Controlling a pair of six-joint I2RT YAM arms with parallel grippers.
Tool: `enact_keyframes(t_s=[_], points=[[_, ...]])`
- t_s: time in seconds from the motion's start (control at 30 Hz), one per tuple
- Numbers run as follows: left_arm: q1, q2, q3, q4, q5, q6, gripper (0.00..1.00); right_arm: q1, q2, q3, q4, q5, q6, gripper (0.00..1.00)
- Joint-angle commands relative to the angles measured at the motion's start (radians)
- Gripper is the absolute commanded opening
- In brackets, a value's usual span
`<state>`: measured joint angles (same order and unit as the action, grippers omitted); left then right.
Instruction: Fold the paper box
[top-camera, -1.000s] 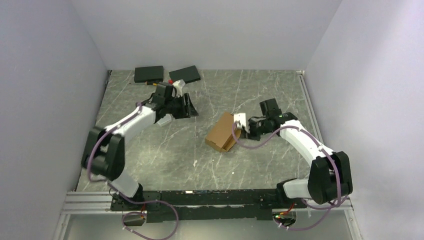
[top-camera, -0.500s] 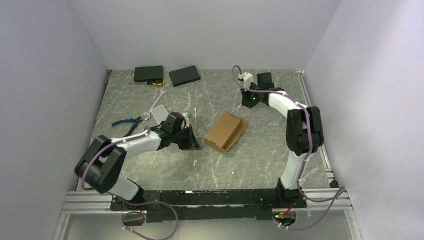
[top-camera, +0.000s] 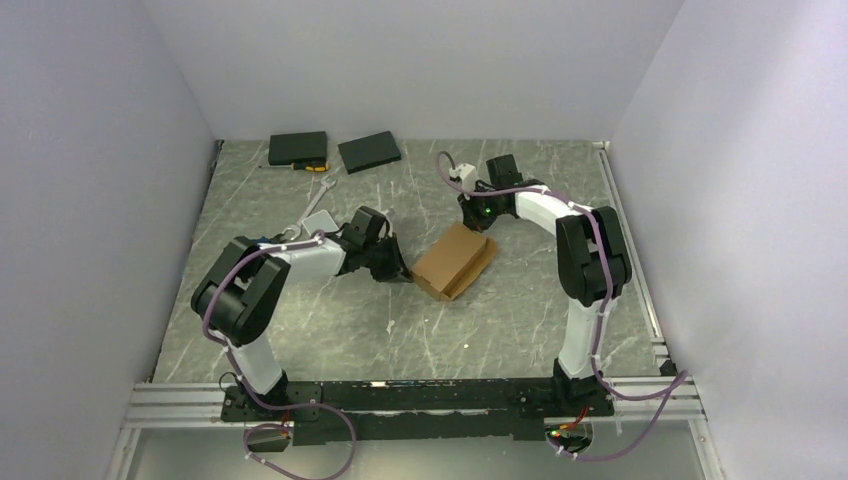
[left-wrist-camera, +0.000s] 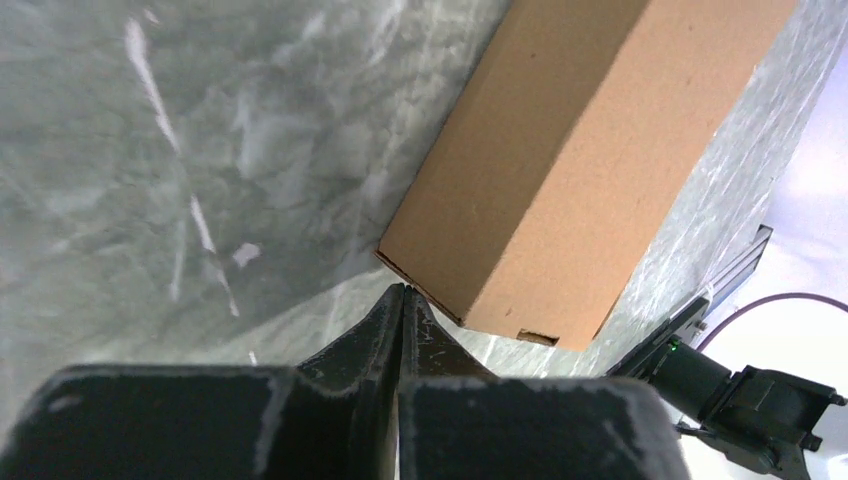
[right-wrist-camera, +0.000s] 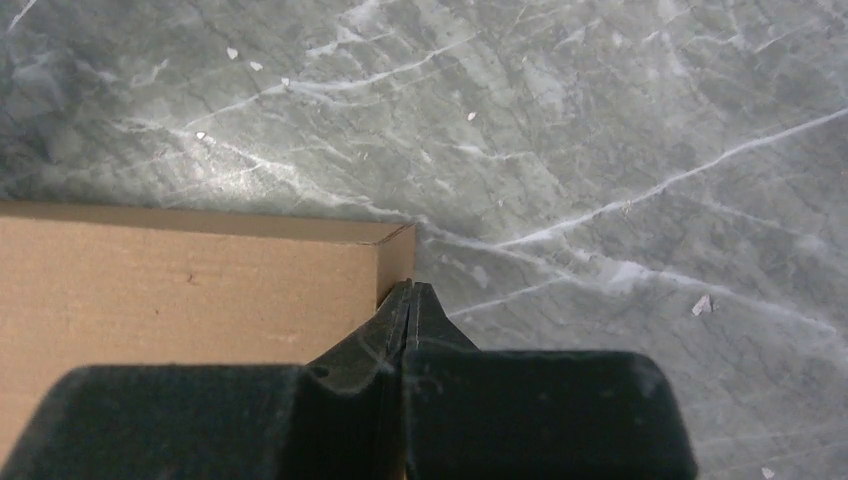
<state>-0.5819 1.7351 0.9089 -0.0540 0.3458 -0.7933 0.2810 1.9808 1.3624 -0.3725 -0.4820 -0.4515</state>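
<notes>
Grey marble table (top-camera: 330, 320): plain paper box (top-camera: 455, 262) btwn left claw (left-wrist-camera: 402, 300) & right claw (right-wrist-camera: 410, 295), both clenched, empty.

Grey marbled table (top-camera: 330, 320), brown paper box (top-camera: 455, 260) lying near the middle. Far-left corner: left black slab (top-camera: 298, 148) beside right black slab (top-camera: 369, 151), silver tool (top-camera: 316, 204) just nearer.

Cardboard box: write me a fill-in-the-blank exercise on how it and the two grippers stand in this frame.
1. The left gripper and the right gripper both have their jaws ____.
2. Seen from the top camera, the cardboard box lies ____ the two grippers.
3. In each wrist view, the closed fingertips point at a ____ of the box.

Missing words: shut; between; corner.
</notes>
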Motion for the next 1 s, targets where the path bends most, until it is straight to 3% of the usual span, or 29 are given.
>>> enact_keyframes(t_s=[0.0,0.43,0.53,0.63,0.73,0.83,0.9,0.97], points=[[0.063,0.029,0.059,-0.032,-0.005,0.044,0.07,-0.005,-0.080,-0.052,-0.019,-0.025,-0.020,0.00],[0.190,0.259,0.419,-0.230,0.108,0.208,0.09,0.059,-0.343,-0.334,-0.006,0.023,0.062,0.00],[0.204,0.254,0.474,-0.278,0.071,0.237,0.09,0.060,-0.389,-0.373,0.014,0.067,0.089,0.00],[0.222,0.152,0.449,-0.288,-0.015,0.261,0.11,0.015,-0.439,-0.368,0.013,0.066,0.082,0.00],[0.232,-0.022,0.339,-0.274,-0.089,0.287,0.21,-0.007,-0.495,-0.329,-0.096,-0.082,-0.115,0.17],[0.232,-0.226,0.168,-0.209,-0.102,0.275,0.33,-0.002,-0.535,-0.282,-0.307,-0.311,-0.462,0.52],[0.232,-0.356,0.038,-0.153,-0.059,0.231,0.40,0.014,-0.554,-0.279,-0.403,-0.379,-0.679,0.74],[0.232,-0.466,-0.099,-0.090,-0.002,0.160,0.44,0.036,-0.569,-0.301,-0.411,-0.391,-0.845,0.87]])
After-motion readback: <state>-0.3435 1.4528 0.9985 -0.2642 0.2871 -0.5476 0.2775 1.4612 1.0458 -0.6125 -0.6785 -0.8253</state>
